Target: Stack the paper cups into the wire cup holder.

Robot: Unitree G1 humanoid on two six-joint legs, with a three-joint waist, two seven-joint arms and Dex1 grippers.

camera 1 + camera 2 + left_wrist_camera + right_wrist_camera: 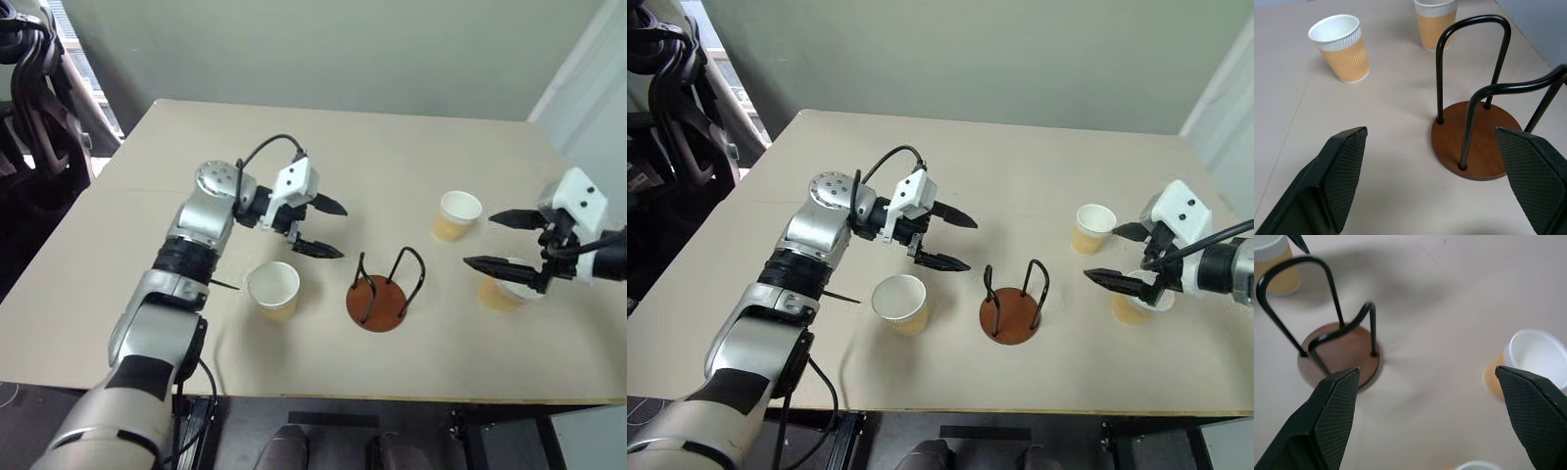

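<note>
- The left gripper [321,227] hangs above the pale surface [392,157], left of centre, its 2 black fingers [328,205] spread wide apart with nothing between them.
- Just below it in the head view stands the first paper cup [274,289], upright and mouth up: tan-yellow wall with a faint wavy pattern, white inside, rolled white rim.
- Right of that cup, near but apart, sits the wire cup holder [378,302]: a round reddish-brown disc base with 2 thin black wire loops rising from it. No cup is in it.
- Farther right and toward the far side of the surface, a second paper cup [458,214] stands upright, alike in colour and shape, well apart from the holder.
- A third paper cup [504,288] stands upright nearer the front edge, partly covered by the right arm's lower finger.
- The right gripper [497,241] hovers at the right side, its 2 fingers wide apart and holding nothing; it points toward the holder, with the second cup past its upper finger and the third under its lower one.
</note>
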